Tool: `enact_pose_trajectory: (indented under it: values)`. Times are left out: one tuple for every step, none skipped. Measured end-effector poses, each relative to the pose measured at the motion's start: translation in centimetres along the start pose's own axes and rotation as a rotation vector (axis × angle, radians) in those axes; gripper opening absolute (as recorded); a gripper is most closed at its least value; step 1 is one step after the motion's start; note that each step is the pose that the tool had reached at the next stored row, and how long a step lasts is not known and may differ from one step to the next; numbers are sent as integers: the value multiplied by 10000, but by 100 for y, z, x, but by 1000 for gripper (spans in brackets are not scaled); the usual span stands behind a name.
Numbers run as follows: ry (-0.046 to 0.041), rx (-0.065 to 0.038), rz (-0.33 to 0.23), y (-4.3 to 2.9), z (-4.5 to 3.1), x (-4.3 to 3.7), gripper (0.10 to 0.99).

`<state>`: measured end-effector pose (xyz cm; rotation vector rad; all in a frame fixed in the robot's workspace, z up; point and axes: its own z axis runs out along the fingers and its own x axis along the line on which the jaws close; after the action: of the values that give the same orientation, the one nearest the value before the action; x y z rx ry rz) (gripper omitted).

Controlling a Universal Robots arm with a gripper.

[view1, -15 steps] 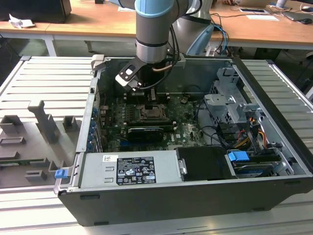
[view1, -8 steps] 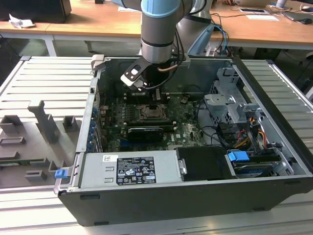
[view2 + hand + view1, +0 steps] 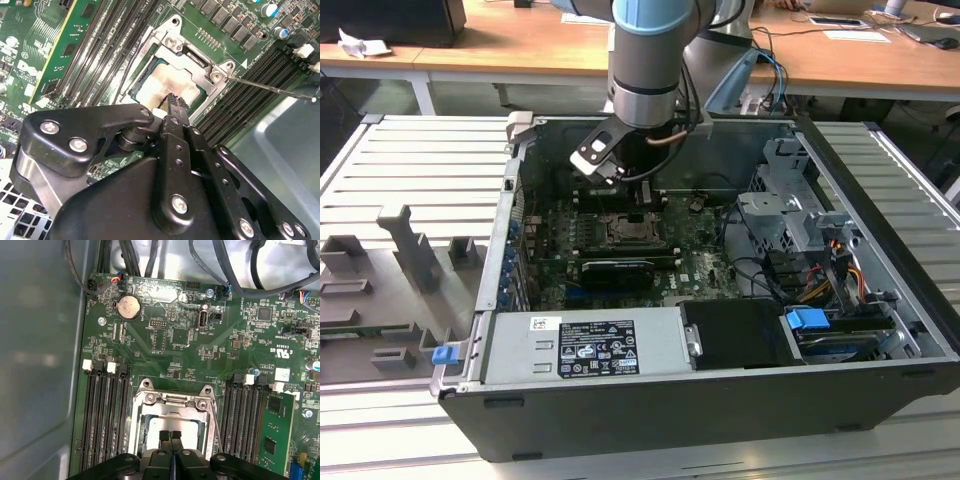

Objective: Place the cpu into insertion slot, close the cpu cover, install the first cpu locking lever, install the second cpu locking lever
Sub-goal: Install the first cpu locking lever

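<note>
The cpu, a pale silvery square, lies in the insertion slot on the green board. The cpu cover, a silver frame, appears to lie flat around it, and the chip shows through its window. My gripper is shut, its two black fingertips pressed together with nothing between them. They are at the chip's face near one edge of the window, also seen in the first wrist view. A thin metal locking lever sticks out from the socket corner over the memory slots. In the exterior view the gripper hangs just above the socket.
Long black memory slots flank the socket on both sides, one holding a green card. The grey power supply fills the case front, a drive cage stands on the exterior view's right, and cables run along the board's edge.
</note>
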<state>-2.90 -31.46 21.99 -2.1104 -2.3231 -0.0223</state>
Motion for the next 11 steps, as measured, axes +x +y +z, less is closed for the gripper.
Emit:
enact_pose_trajectory:
  values:
    - [-2,2,0,0,-4,-1,106]
    - [-3,2,0,0,-8,-1,106]
    - [-2,2,0,0,-12,0,106]
    - [-1,1,1,0,-16,0,106]
    - [-1,1,0,0,-21,0,106]
    - [-1,1,1,0,-26,0,106]
    - [-1,1,0,0,-31,0,106]
    - [-1,1,0,0,-36,0,106]
    - [0,0,0,0,-46,0,106]
    - [-1,1,0,0,-54,0,106]
    - [0,0,0,0,-62,0,106]
